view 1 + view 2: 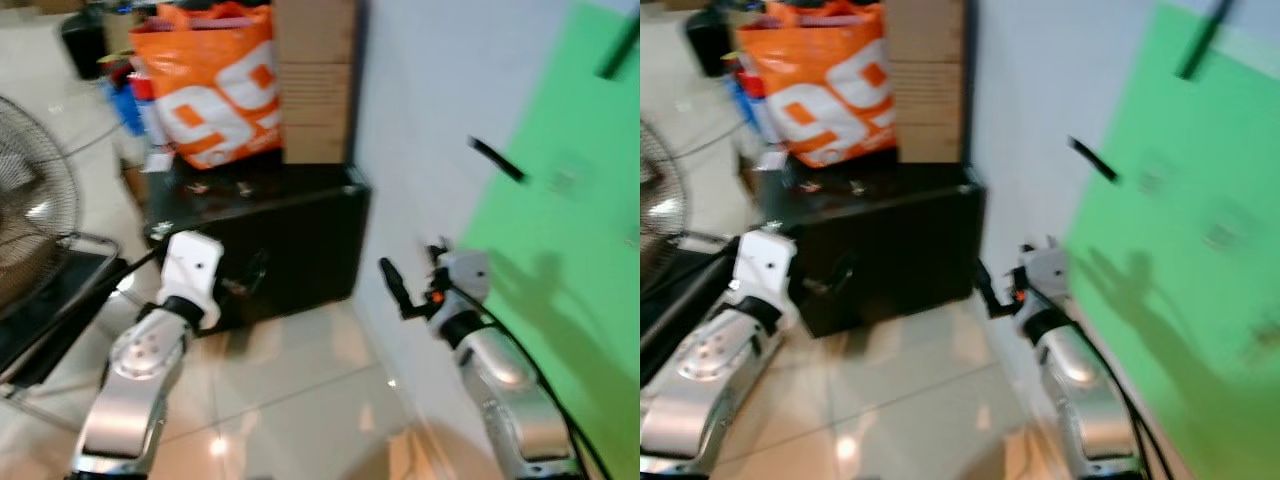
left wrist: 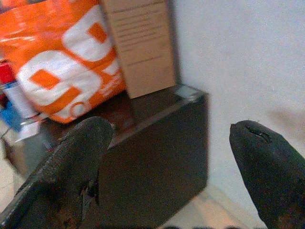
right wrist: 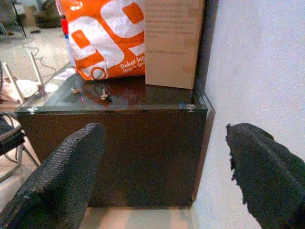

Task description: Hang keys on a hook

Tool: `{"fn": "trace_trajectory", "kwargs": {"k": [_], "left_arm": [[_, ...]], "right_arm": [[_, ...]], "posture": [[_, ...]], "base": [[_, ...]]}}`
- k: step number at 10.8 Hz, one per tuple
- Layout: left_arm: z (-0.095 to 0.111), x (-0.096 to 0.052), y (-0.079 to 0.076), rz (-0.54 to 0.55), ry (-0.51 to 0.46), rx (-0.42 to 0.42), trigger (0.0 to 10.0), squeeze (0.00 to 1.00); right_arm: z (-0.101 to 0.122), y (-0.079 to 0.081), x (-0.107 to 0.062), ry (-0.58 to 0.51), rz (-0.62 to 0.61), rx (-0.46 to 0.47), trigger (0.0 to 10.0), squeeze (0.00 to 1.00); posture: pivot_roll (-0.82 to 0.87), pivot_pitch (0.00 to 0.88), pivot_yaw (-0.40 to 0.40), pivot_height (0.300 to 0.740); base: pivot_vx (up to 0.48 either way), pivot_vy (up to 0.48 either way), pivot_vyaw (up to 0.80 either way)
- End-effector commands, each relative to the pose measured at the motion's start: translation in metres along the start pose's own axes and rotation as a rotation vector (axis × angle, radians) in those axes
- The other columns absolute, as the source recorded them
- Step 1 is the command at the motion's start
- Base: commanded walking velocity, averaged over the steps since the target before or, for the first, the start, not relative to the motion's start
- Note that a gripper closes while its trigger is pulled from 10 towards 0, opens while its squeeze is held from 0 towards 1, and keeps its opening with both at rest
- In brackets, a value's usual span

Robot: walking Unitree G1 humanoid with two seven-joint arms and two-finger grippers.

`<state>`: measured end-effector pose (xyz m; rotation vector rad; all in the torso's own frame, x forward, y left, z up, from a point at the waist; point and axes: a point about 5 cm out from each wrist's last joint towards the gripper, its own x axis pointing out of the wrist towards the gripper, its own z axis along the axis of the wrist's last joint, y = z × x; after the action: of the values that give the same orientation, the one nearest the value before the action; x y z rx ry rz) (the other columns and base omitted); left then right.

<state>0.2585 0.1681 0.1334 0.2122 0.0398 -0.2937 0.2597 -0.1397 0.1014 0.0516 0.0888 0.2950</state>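
Left gripper (image 2: pixel 167 157) raised before a low black cabinet (image 1: pixel 290 240), fingers spread wide, nothing between them. Right gripper (image 3: pixel 167 167) likewise spread wide and empty, held close to a white wall (image 1: pixel 420 120) at the cabinet's right end. On the cabinet's glossy top, two small objects, probably the keys (image 3: pixel 104 94), lying near the front of an orange shopping bag (image 3: pixel 109 33) with large white print; too small and blurred to tell for certain. Beside the bag, against the wall, a tall brown cardboard box (image 3: pixel 174 43). On the wall to the right, a bright green panel (image 1: pixel 570 220), with a dark strip of tape just at its left edge and a second dark bar (image 1: pixel 618 45) near its top corner. Keys well apart from both grippers and from the hook. Far left, the wire guard of a standing fan (image 1: pixel 35 200) over a dark metal frame. Pale glossy tile floor (image 1: pixel 300 380) below, catching reflections. Head views blurred.
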Motion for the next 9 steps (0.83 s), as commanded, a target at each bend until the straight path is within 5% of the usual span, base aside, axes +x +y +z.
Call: {"fn": "trace_trajectory", "kwargs": {"k": [1, 9], "left_arm": [[0.0000, -0.0033, 0.0055, 0.031, 0.009, 0.017, 10.0, 0.00], [0.0005, -0.0023, 0.0053, 0.043, 0.004, 0.018, 10.0, 0.00]], "right_arm": [[0.0013, 0.0029, 0.0009, -0.014, 0.001, 0.017, 10.0, 1.00], [0.0010, 0.0027, 0.0010, -0.030, 0.004, 0.014, 10.0, 1.00]], "posture": [[-0.04, 0.000, -0.003, 0.740], [-0.04, 0.000, -0.001, 0.740]], "base": [[0.368, 0.000, 0.00], [0.388, 0.000, 0.00]]}}
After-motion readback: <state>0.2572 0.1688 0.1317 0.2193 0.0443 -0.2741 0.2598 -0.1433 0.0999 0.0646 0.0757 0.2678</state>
